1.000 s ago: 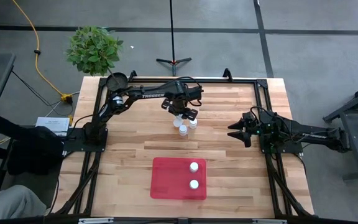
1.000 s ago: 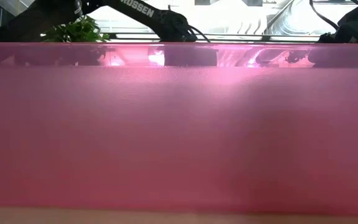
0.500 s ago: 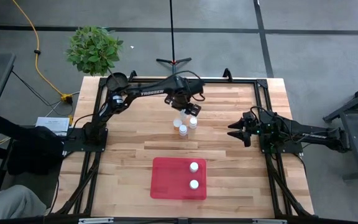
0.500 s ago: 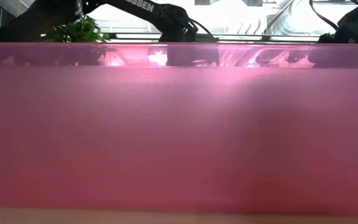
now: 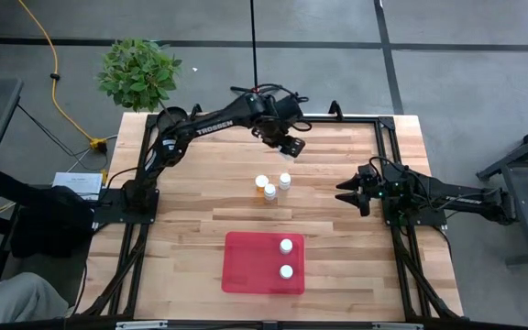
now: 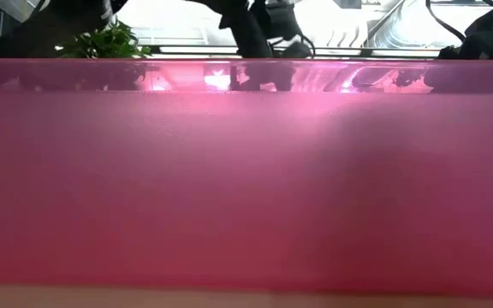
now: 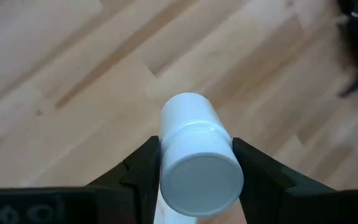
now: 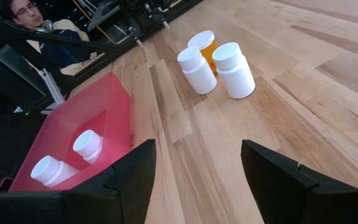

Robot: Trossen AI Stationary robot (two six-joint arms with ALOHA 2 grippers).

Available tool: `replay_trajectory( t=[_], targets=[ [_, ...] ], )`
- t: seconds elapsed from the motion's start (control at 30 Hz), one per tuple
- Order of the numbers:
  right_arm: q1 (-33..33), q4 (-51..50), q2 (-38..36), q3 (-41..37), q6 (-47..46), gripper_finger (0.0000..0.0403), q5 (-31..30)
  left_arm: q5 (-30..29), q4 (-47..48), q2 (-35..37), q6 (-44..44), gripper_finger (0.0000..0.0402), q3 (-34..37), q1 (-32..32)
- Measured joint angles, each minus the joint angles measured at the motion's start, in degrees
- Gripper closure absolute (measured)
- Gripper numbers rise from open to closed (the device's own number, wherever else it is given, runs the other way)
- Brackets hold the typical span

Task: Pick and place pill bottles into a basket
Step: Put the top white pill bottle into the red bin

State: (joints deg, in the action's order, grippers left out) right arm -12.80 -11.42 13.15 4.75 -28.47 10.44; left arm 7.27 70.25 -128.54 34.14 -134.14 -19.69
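- On the table we count six bottles: three upright in a cluster mid-table, two upright in the red basket near the front edge, one in the left gripper.
- We see pale wood planks, grey floor around, a potted plant off the far left corner, and a seated person in the room.
- Left jaws pinch a white bottle above the far side, cap toward the wrist camera.
- Right gripper waits at the right, jaws apart, holding nothing.

red basket, white-capped pill bottles, pale wood table
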Motion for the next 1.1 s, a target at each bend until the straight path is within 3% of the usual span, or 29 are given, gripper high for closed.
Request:
replay_trajectory(
  t=[0.3, 0.7, 1.1],
  targets=[
    [0.0, -0.02, 0.0, 0.0, 0.11, 0.0176, -0.46, 7.86, 0.62, 2.7, -3.81, 0.0201, 0.04, -0.2],
    [-0.02, -0.02, 0.0, 0.0, 0.15, 0.0176, -0.46, 29.7, -0.05, 3.45, -10.32, 0.02, -0.88, 0.65],
    [-0.02, -0.02, 0.01, 0.0, 0.02, 0.0176, -0.46, 29.98, 15.78, 4.45, -16.01, 0.0201, -0.86, 5.11]
  ],
)
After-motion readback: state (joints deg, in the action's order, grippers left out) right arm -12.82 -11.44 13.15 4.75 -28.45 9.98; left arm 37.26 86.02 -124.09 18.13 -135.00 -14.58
